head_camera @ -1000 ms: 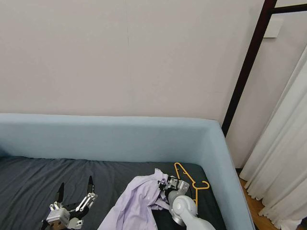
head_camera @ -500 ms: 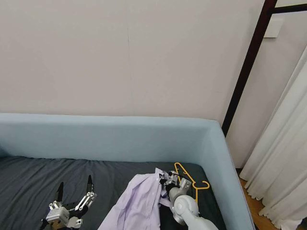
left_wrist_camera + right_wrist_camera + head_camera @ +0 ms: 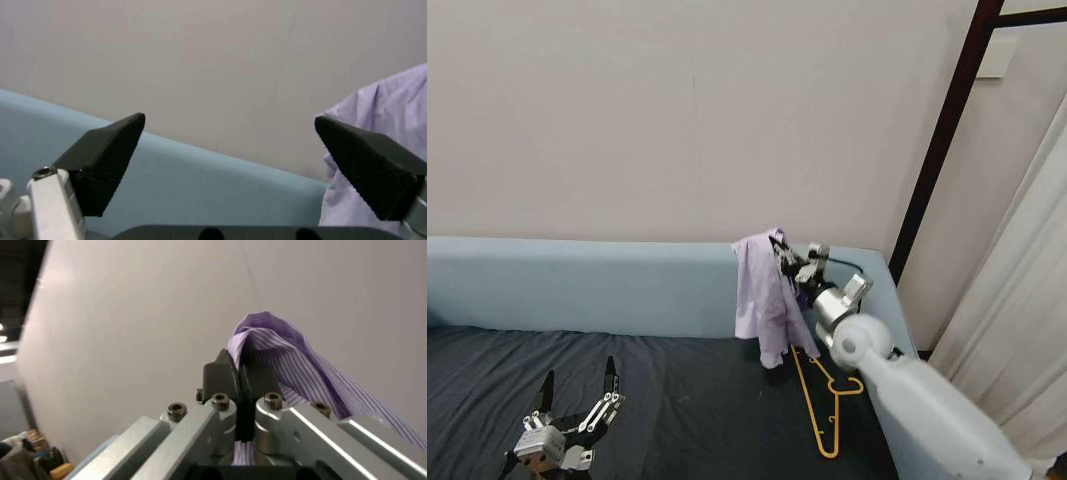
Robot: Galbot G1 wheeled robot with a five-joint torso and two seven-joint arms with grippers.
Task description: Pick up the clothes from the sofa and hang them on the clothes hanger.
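Observation:
A lilac striped shirt (image 3: 762,295) hangs in the air in front of the sofa's light blue backrest (image 3: 627,285), held by its collar. My right gripper (image 3: 785,258) is shut on the shirt (image 3: 280,352) at its top, raised to backrest height at the sofa's right end. An orange hanger (image 3: 819,400) lies on the dark seat cushion below the shirt. My left gripper (image 3: 577,392) sits low over the cushion at the left, open with nothing between its fingers (image 3: 107,160). The shirt (image 3: 377,165) also shows past the left wrist's far finger.
A dark clothes-rack post (image 3: 937,140) rises at the right, beside white curtains (image 3: 1017,330). The dark grey cushion (image 3: 677,400) stretches between the two arms. A plain wall (image 3: 677,110) stands behind the sofa.
My right gripper has lifted the shirt off the cushion up to backrest height; the hanger now lies uncovered. The left gripper has barely shifted.

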